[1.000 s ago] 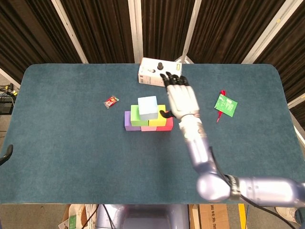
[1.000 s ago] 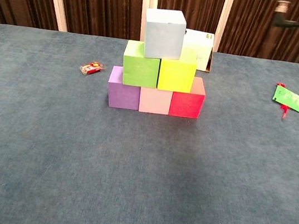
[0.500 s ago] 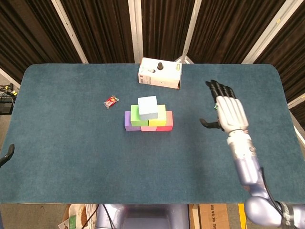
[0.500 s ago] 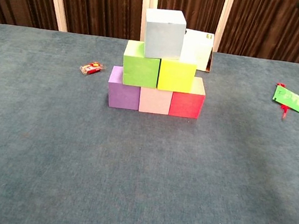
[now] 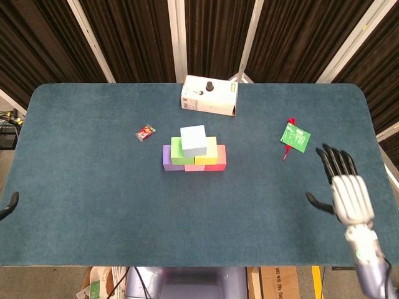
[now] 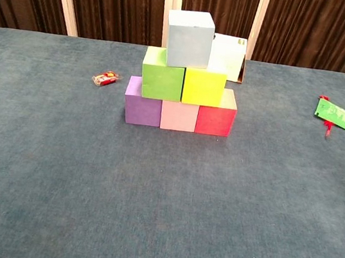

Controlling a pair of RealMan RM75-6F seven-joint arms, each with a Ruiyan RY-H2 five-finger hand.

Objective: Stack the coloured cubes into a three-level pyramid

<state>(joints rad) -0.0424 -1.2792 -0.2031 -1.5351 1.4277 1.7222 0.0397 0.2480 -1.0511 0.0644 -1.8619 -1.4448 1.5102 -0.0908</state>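
Head view. The pyramid stands near the middle of the worktop (image 5: 93, 205), slightly left of centre. The bottom level is a row of three: the purple cube (image 5: 166, 160) at the left, the pink cube (image 5: 194, 167) in the middle and the red cube (image 5: 218, 160) at the right. On that row sit the green cube (image 5: 176, 150) and the yellow cube (image 5: 211, 149), touching each other. The pale blue cube (image 5: 193, 141) caps the stack. The right hand (image 5: 346, 194) is over the near right corner of the worktop, well apart from the stack. Its fingers (image 5: 336, 163) are spread and extended, and it holds nothing. A finger of the left hand shows at the left edge. A white box (image 5: 209, 96) lies far of the stack, a small red wrapper (image 5: 145, 132) to its left, and a green packet (image 5: 295, 137) to its right.

Chest view. All three levels show from the front: three cubes, then two, then one. The pale blue cube sits upright and centred over the seam between green and yellow. Each cube touches its neighbours, with no visible gaps. Neither hand shows in this view.

Step in hand: judged from the layout, the stacking is complete and the arm is clear of the work area. Next move: no further placement appears necessary.
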